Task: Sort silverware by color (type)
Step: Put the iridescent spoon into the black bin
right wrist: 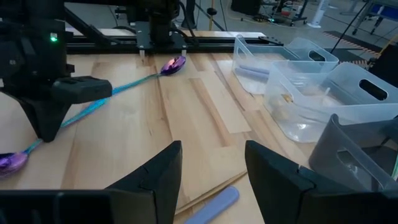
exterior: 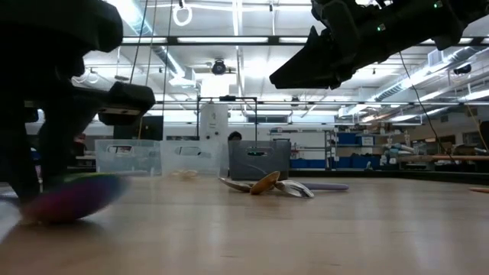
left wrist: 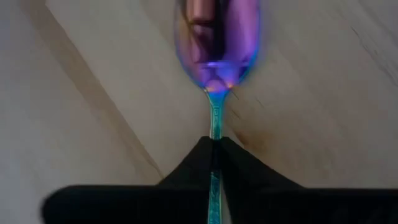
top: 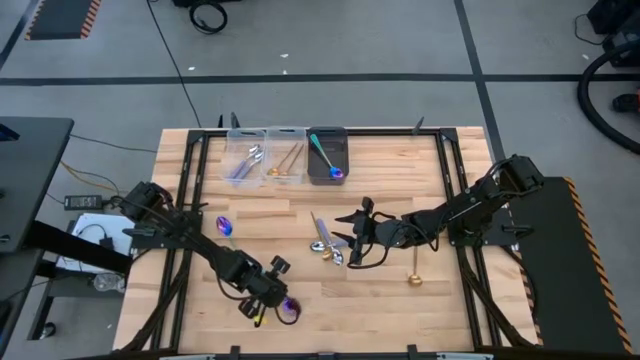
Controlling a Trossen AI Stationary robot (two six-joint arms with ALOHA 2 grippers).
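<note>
Wooden table [top: 300, 210], three bins: two clear [top: 247, 140], one dark [top: 327, 135]

A grey concrete floor [top: 330, 40] marked with dark lines surrounds the light wooden table [top: 400, 310]. Black cables [top: 205, 15] lie on it, and a hazard-striped mat [top: 62, 18] shows at one corner. Across the room, long ceiling lights [exterior: 229, 42] glow above blue storage shelves [exterior: 359, 149] and distant benches.
</note>
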